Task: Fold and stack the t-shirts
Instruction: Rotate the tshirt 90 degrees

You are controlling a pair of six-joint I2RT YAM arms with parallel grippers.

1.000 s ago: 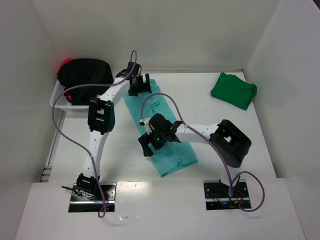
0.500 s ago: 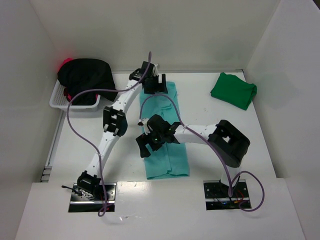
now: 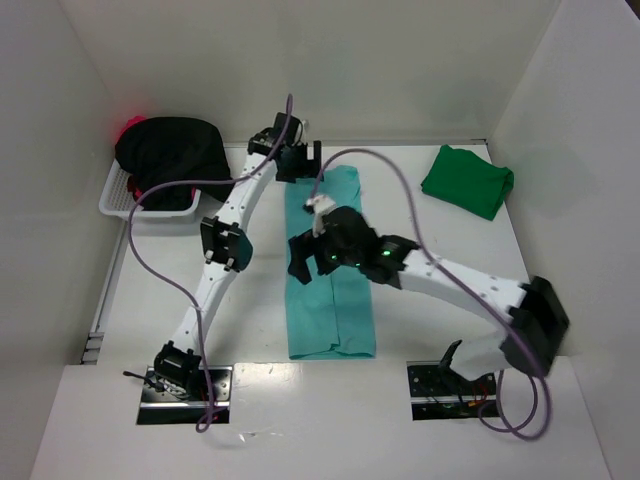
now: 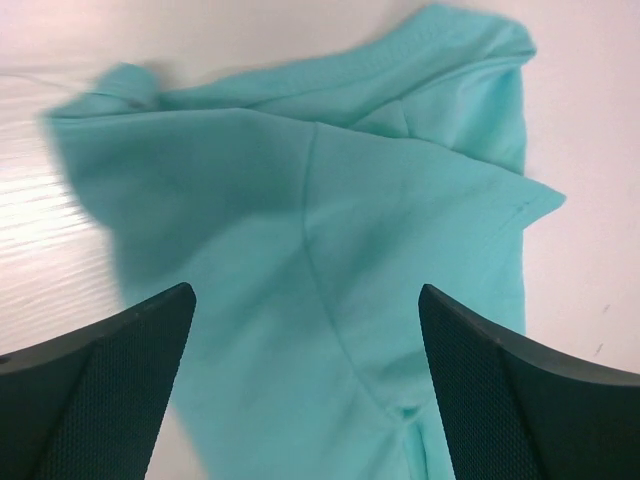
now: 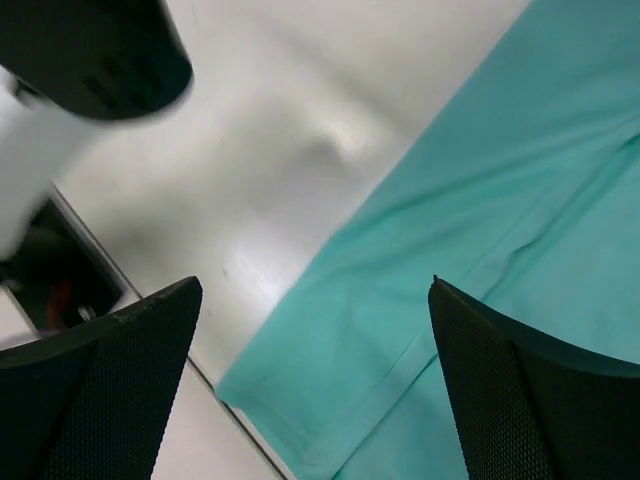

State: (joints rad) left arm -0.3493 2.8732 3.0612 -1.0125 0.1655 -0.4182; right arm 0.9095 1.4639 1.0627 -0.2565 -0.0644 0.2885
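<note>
Bench [image 3: 250, 335]: light teal t-shirt [image 3: 335, 315] at centre, folded into a long strip; dark green t-shirt [image 3: 468, 180] folded at two o'clock. The left jaws and right jaws hover over the teal shirt, spread wide and empty. Risk: pinching only one layer would likely undo the fold.

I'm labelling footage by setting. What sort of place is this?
Probably a robot lab cell, not a home: a white table boxed in by bare white walls, a left arm and right arm bolted at its near edge, a teal shirt laid out and a green shirt folded.
</note>
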